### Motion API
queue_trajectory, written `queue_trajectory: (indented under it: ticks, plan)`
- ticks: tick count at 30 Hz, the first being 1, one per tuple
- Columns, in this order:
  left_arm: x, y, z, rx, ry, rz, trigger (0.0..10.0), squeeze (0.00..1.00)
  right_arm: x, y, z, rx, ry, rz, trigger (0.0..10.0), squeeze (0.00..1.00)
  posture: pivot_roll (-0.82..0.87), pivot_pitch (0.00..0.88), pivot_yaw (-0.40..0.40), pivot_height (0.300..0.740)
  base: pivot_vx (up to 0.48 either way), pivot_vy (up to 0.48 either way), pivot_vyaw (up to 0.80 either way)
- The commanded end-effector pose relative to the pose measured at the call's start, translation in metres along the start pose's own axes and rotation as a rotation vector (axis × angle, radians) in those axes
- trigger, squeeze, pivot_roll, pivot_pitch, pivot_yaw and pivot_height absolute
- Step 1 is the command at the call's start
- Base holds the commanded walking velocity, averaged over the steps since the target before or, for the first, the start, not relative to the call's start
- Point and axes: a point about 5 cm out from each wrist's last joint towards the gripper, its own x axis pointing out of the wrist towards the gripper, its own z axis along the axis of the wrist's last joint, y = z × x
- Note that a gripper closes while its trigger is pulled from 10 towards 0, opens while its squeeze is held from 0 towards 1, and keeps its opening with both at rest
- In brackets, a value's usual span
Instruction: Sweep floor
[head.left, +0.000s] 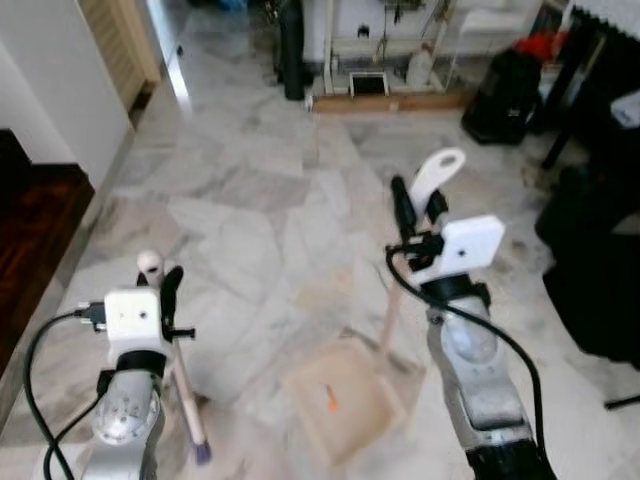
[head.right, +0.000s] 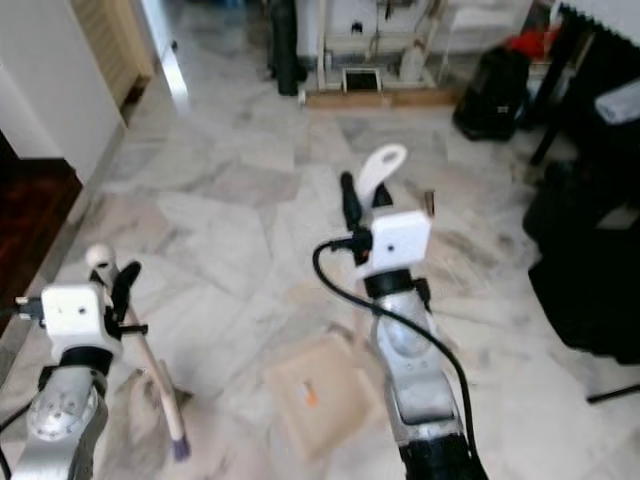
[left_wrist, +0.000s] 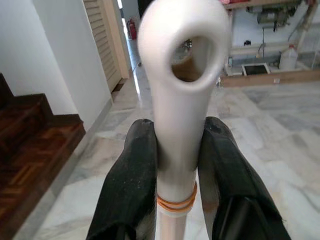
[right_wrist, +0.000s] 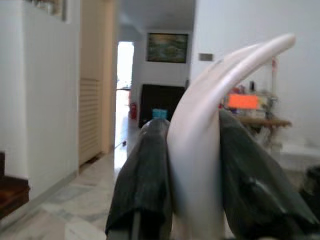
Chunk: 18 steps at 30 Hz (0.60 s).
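Left gripper (left_wrist: 176, 165): clamped on broom handle (left_wrist: 181, 90). Right gripper (right_wrist: 195, 170): clamped on dustpan handle (right_wrist: 210, 130); dustpan (head.left: 345, 400) on marble floor (head.left: 260, 200), holding orange scrap (head.left: 331, 402).

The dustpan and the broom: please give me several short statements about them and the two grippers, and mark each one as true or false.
1. The left gripper is shut on the broom handle. True.
2. The dustpan is lifted well above the floor. False: its pan lies on the marble floor.
3. A small orange item lies inside the dustpan. True.
4. The right gripper is open and holds nothing. False: it is shut on the dustpan handle.
5. The broom head lies inside the dustpan. False: it sits on the floor to the robot's left of the pan, apart from it.
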Motion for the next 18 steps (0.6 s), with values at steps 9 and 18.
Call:
queue_trajectory:
  ticks: [9, 18]
  plan:
    - [0.0009, 0.0043, 0.0068, 0.012, -0.032, 0.013, 10.0, 0.00, 0.0047, 0.0085, 0.0132, 0.036, -0.065, 0.025, 10.0, 0.00, 0.00, 0.096, -0.018, 0.740, 0.385, 0.000, 0.00]
    - [0.0006, 0.0035, 0.0064, 0.008, -0.032, 0.009, 10.0, 0.00, 0.0044, 0.0101, 0.0125, 0.045, -0.060, 0.036, 10.0, 0.00, 0.00, 0.084, -0.017, 0.740, 0.387, 0.000, 0.00]
